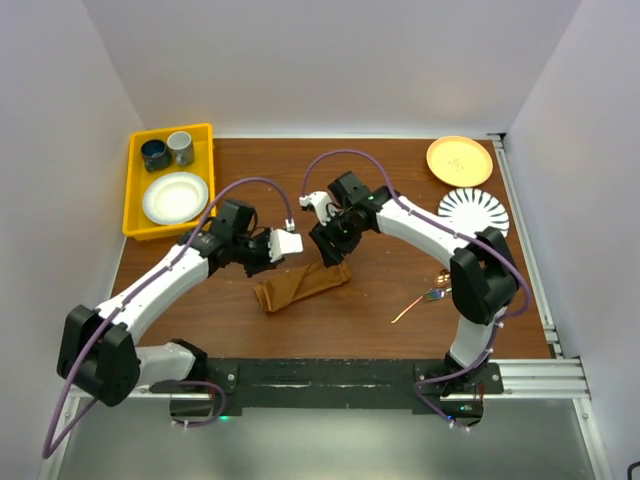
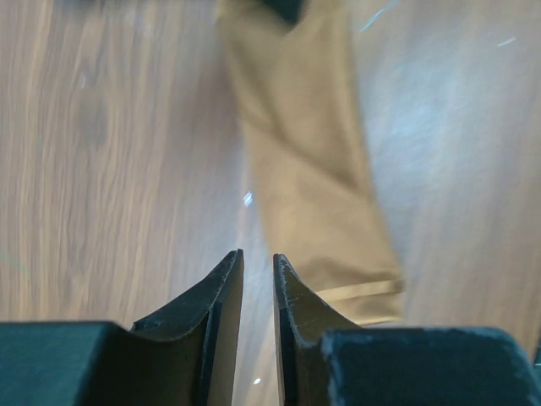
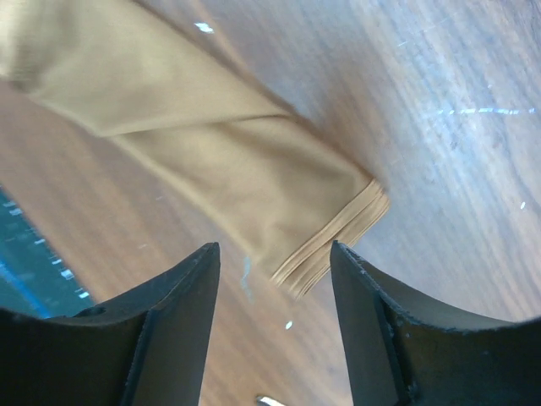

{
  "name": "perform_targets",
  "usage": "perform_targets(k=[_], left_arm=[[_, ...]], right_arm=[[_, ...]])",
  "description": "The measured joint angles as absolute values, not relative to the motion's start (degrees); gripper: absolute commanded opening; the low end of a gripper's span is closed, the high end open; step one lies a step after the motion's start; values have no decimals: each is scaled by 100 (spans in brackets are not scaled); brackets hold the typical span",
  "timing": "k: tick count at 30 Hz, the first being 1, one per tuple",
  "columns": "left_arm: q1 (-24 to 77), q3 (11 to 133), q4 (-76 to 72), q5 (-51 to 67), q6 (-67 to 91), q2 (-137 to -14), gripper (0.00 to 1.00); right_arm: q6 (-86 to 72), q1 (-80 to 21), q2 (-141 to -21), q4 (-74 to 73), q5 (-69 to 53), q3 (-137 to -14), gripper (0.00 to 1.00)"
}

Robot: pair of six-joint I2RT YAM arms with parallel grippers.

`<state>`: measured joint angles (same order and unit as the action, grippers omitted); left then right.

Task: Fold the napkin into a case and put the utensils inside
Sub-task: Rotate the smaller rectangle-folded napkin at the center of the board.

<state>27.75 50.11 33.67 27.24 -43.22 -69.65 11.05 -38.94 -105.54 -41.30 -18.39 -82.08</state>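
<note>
Tabletop (image 1: 397,174): napkin (image 1: 300,287) end under right gripper (image 3: 275,247), beside left gripper (image 2: 257,254).

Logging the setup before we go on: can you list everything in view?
napkin: one, rust-brown, folded narrow, table centre
utensils: few, thin, shiny, right of napkin
tray: one, yellow, far left
dark blue cup: one, in tray
grey cup: one, in tray
white dish: one, in tray
orange plate: one, far right
striped plate: one, white-black, beside orange plate
table: one, brown wood
left gripper: one, black fingers, slightly open, empty, above napkin
right gripper: one, black fingers, open, empty, above napkin
</note>
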Motion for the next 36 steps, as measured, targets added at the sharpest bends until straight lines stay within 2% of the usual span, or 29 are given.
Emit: perform_targets(k=[6,16,22,24,28,29,31,32,36], left_arm=[[2556,4897,3468,2480,-4770,-7524,21],[2617,4160,3514,2220,-5260,-7603,15],[3074,3863,3520,2226,-5249,-7570,13],[3297,3793,3483,2211,-5175,-7520,14],[3839,3739,3343,2171,-4834,-7400,20],[3957,3739,3293,2158,-4709,-7389,24],[4257,3739,3175,2064,-4407,-7369,27],[4410,3745,3116,2021,-4244,-7360,33],[4779,3953,3039,1955,-3669,-7360,41]], right_arm=[[788,-3894,-10291,-4115,-1962,-7730,50],[687,-3894,-11098,-4154,-1693,-7655,47],[733,-3892,-11557,-4108,-1584,-8329,52],[775,-3892,-11695,-4099,-1590,-8545,57],[919,-3894,-11977,-4064,-1605,-9008,63],[963,-3894,-12036,-4029,-1608,-9087,64],[1046,-3892,-12164,-3999,-1636,-9299,64],[1074,-3892,-12250,-3990,-1667,-9428,65],[1135,-3894,-12591,-3916,-1868,-9963,74]])
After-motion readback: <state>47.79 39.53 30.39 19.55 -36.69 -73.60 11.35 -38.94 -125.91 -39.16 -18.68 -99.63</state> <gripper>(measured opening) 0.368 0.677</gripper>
